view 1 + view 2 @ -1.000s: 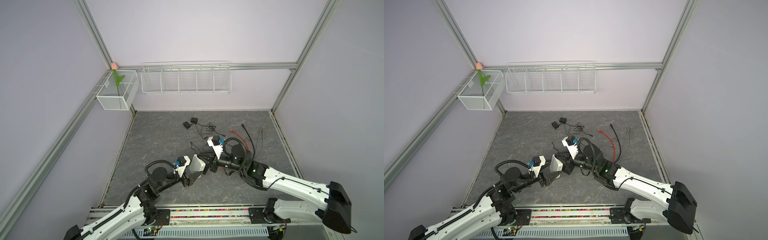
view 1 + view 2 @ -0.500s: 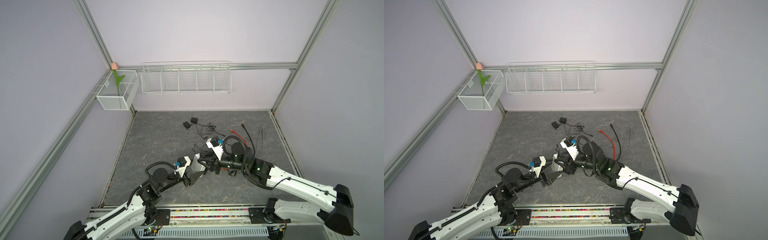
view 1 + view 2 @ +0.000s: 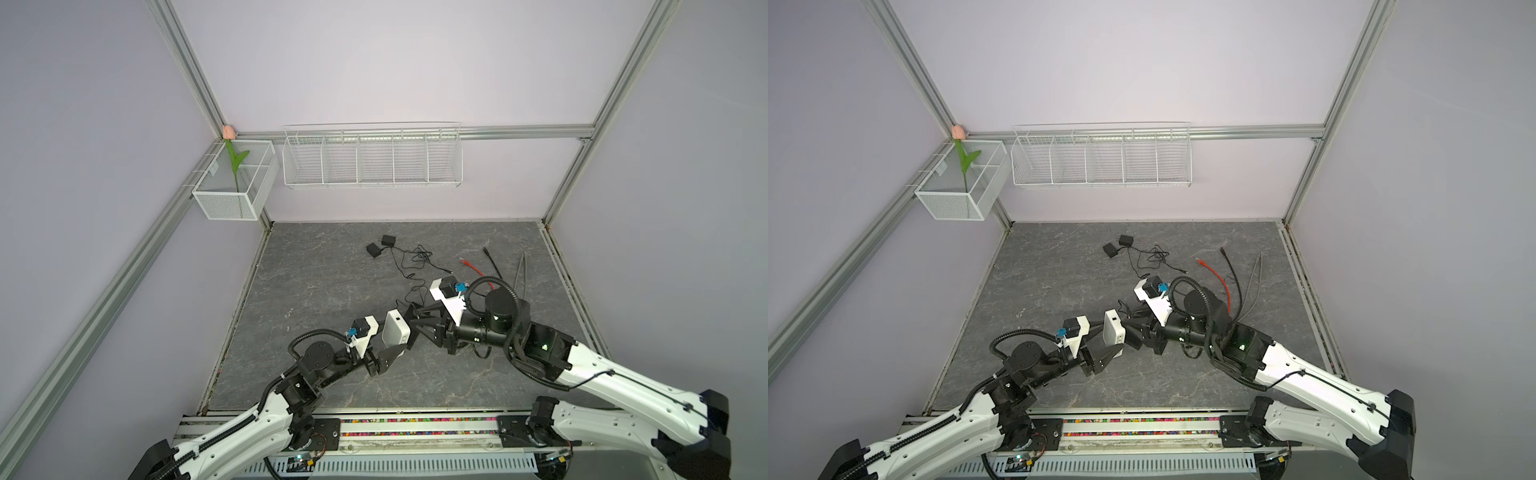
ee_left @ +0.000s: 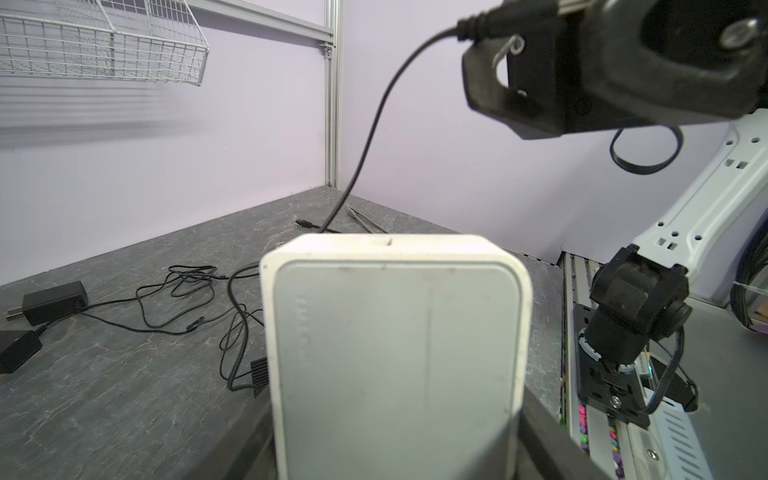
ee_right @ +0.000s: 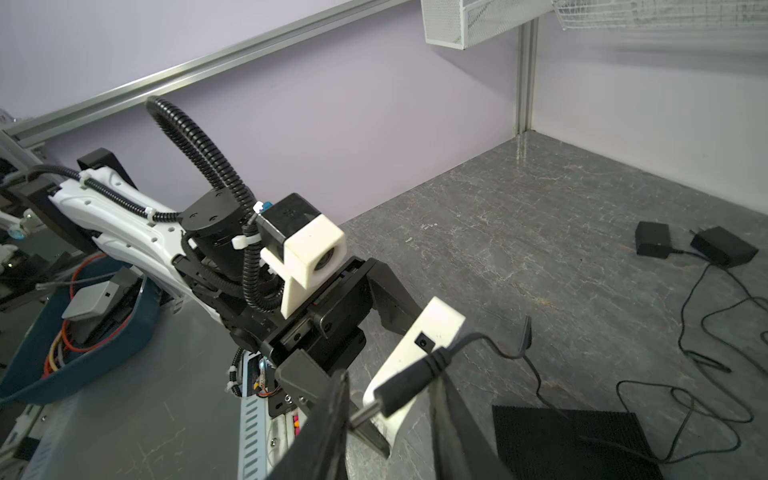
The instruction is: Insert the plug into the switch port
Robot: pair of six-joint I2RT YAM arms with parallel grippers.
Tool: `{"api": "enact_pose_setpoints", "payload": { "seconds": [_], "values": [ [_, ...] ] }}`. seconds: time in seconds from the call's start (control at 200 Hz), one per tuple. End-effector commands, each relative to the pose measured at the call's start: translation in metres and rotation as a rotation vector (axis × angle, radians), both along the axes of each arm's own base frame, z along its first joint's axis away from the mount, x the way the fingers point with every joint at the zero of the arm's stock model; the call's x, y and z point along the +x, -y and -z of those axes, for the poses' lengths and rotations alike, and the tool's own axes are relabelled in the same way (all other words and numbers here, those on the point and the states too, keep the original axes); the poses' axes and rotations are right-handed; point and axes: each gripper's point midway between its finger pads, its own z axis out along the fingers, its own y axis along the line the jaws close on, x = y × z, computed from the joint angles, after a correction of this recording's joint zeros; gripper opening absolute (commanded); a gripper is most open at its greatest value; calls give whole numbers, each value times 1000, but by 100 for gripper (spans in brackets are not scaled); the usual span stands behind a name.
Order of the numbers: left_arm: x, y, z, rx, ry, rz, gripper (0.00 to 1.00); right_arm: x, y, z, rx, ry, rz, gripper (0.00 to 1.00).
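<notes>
My left gripper (image 3: 388,349) is shut on a white switch (image 3: 395,334), holding it upright above the floor. The switch shows in the left wrist view as a white box (image 4: 395,353). Its small round port (image 5: 422,341) faces my right gripper (image 3: 415,322), which hovers just right of the switch. The black barrel plug (image 5: 409,384) sits slanted between the right fingers (image 5: 332,419), its metal tip against one finger. The plug's body is just short of the port. Its thin cable (image 4: 374,124) trails down to the floor.
Two black power adapters (image 3: 380,246) and tangled thin cable lie at the back. A red cable (image 3: 473,268), a black one and grey ones (image 3: 519,270) lie behind the right arm. A black pad (image 5: 573,440) lies under the right gripper. Wire baskets (image 3: 372,160) hang on the wall.
The right arm has drawn back a little to the right from the switch, and its jaws stand wider than a second ago. The left arm with the switch has barely moved.
</notes>
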Motion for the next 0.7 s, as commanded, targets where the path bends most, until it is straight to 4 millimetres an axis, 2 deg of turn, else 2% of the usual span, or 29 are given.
{"api": "enact_pose_setpoints", "payload": {
  "seconds": [0.0,0.1,0.2,0.21,0.22,0.29,0.42,0.565,0.695],
  "values": [
    [5,-5,-9,-26,14,-41,0,14,9,35,-104,-43,91,28],
    [17,-13,-4,2,-10,-123,0,21,13,68,-191,-104,139,23],
    [28,-23,11,50,-52,-212,0,20,17,99,-251,-168,164,19],
    [30,-23,-1,33,-42,-219,0,20,17,103,-256,-178,166,19],
    [31,-24,-4,29,-42,-228,0,19,18,107,-261,-187,168,18],
    [38,-30,-1,48,-75,-284,0,16,24,127,-302,-231,184,16],
    [42,-33,-1,73,-108,-312,0,10,47,165,-389,-299,252,13],
    [48,-37,-7,57,-127,-355,0,3,58,180,-404,-335,279,14],
    [59,-45,-7,62,-172,-432,0,1,46,178,-395,-318,231,19]
  ]
}}
